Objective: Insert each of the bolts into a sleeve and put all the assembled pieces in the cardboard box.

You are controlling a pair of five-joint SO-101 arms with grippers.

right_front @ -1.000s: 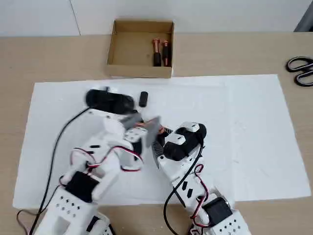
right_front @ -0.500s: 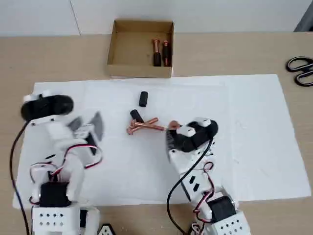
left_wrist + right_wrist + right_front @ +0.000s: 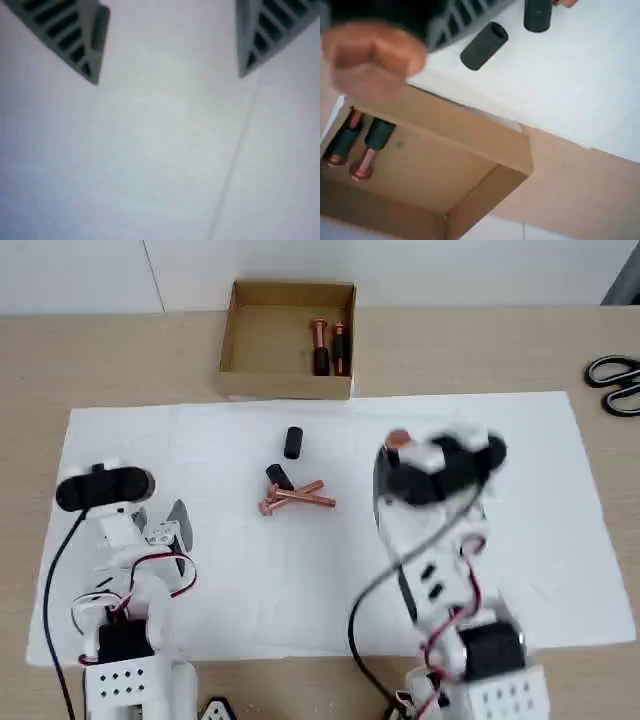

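Compared with half a second back, the right arm point(image 3: 440, 540) has swung up and off the little pile in the middle of the white sheet point(image 3: 520, 540). It was nose-down right beside the loose bolts then, and now it's lifted over the right half of the sheet. The right jaws are pinching a copper bolt point(image 3: 398, 438), head poking out on the box side; from that wrist camera it's just a blurry copper blob point(image 3: 370, 55) against the dark jaw. The left arm point(image 3: 120, 540) has only pulled in a touch toward its base at the left side of the sheet. The left jaws are spread wide over bare paper with nothing between them. Mid-sheet there are two loose bolts point(image 3: 297, 498), as far as I can tell, crossed and touching. One black sleeve point(image 3: 279, 478) lies just beside them and a second sleeve point(image 3: 293, 442) lies apart, nearer the box. The cardboard box point(image 3: 262, 340) sits on the bench point(image 3: 120, 360) just past the sheet's far edge. It holds two assembled pieces point(image 3: 330, 347) side by side by one wall — black sleeves, copper heads sticking out. Scissors point(image 3: 615, 380) lie at the bench's far right.
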